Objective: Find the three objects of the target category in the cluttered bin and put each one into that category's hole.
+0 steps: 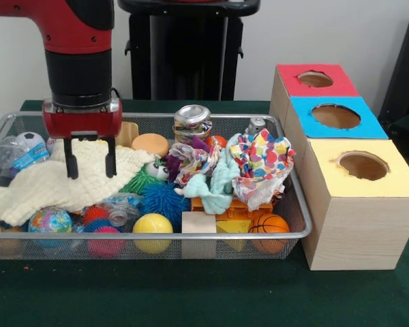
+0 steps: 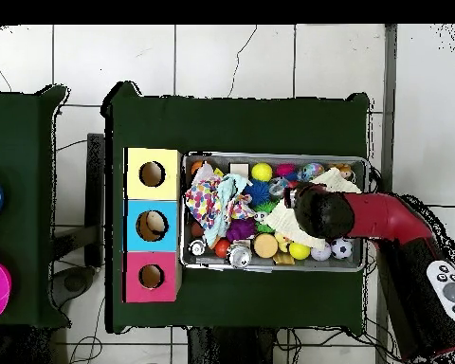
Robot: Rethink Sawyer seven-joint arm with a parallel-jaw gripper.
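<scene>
The wire mesh bin (image 1: 191,236) lies on the green table, full of toys; it also shows in the overhead view (image 2: 274,268). My gripper (image 1: 91,159) is open and empty, and hangs just above a cream knitted cloth (image 1: 48,182) in the bin's left part. A see-through bottle with a blue label (image 1: 19,157) lies at the bin's far left corner, left of the gripper. A second wrinkly clear bottle (image 1: 119,207) lies below the cloth's front edge. A third bottle is hidden. The red-faced hole (image 1: 315,79) is on the farthest box, right of the bin, and shows in the overhead view (image 2: 152,276) too.
Blue-faced hole (image 1: 335,116) and yellow-faced hole (image 1: 362,165) stand in front of the red one. A shiny metal can (image 1: 192,121) stands at the bin's back rim. Spotted cloth (image 1: 262,163), spiky balls, a yellow ball (image 1: 152,229) and a small basketball (image 1: 268,228) crowd the bin. In the overhead view my arm (image 2: 364,216) covers the gripper.
</scene>
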